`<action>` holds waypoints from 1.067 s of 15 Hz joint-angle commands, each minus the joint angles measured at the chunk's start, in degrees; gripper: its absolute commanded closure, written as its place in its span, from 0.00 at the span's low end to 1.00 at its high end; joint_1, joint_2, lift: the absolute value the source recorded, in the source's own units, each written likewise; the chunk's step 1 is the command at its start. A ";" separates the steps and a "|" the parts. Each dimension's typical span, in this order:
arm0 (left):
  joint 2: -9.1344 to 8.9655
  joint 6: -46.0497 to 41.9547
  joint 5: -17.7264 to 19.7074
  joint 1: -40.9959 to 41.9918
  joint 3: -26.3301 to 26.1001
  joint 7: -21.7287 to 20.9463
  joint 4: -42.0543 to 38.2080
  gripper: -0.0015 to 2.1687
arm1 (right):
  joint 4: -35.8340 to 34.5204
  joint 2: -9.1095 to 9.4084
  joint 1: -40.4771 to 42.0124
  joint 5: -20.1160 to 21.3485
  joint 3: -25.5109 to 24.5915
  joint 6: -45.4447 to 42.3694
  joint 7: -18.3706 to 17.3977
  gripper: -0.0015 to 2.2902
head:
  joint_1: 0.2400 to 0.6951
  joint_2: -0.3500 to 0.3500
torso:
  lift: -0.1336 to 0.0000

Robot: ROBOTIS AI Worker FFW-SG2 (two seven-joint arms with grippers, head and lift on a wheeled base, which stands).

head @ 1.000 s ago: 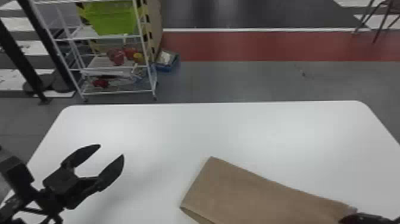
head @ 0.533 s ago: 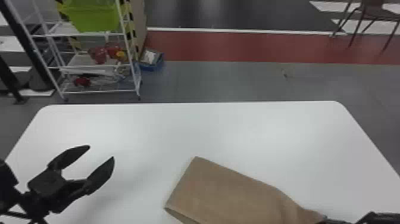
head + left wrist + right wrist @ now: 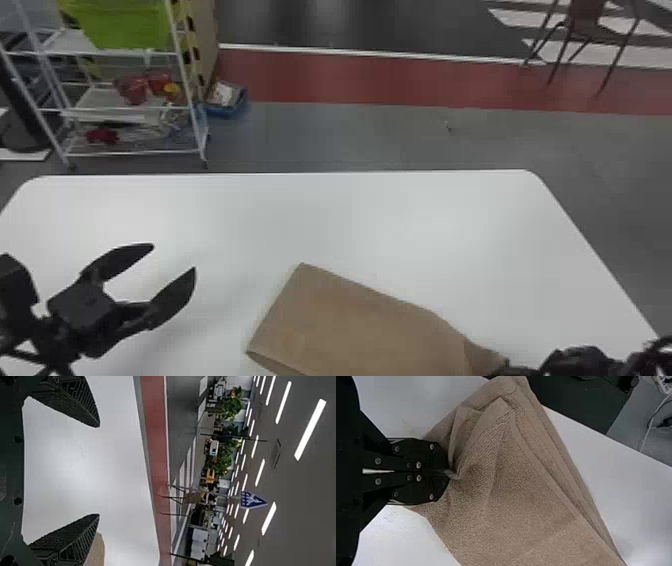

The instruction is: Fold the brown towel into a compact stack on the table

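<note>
Towel [image 3: 360, 325] is lying partly folded, well in from the far edge of the worktop [image 3: 350, 220]; the right pincer [image 3: 450, 473] is gripping its bunched end, presumably to steer a fold, while the left pincer [image 3: 173, 257] is hanging open, leaving room.

brown towel [image 3: 360, 320], white table [image 3: 350, 220], red floor stripe [image 3: 380, 75]

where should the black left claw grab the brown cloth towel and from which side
Probably the near left corner of the brown towel, coming from the robot's left: that corner juts out free and pointed, and the open left claw is on that side.
</note>
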 commanded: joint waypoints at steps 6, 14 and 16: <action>-0.15 -4.91 -1.32 5.25 -7.22 1.70 -3.69 0.04 | 2.24 0.64 -7.95 3.37 5.18 2.86 0.30 0.75 | 1.00 0.25 | 0.11; -0.15 -12.47 -11.51 5.17 -12.67 9.78 0.35 0.04 | 2.42 3.45 -12.52 6.09 12.30 4.79 0.30 0.75 | 1.00 0.30 | 0.11; -0.15 -14.93 -16.08 3.94 -12.76 12.24 3.34 0.04 | 1.63 3.80 -12.52 5.83 11.77 4.97 0.30 0.75 | 1.00 0.32 | 0.11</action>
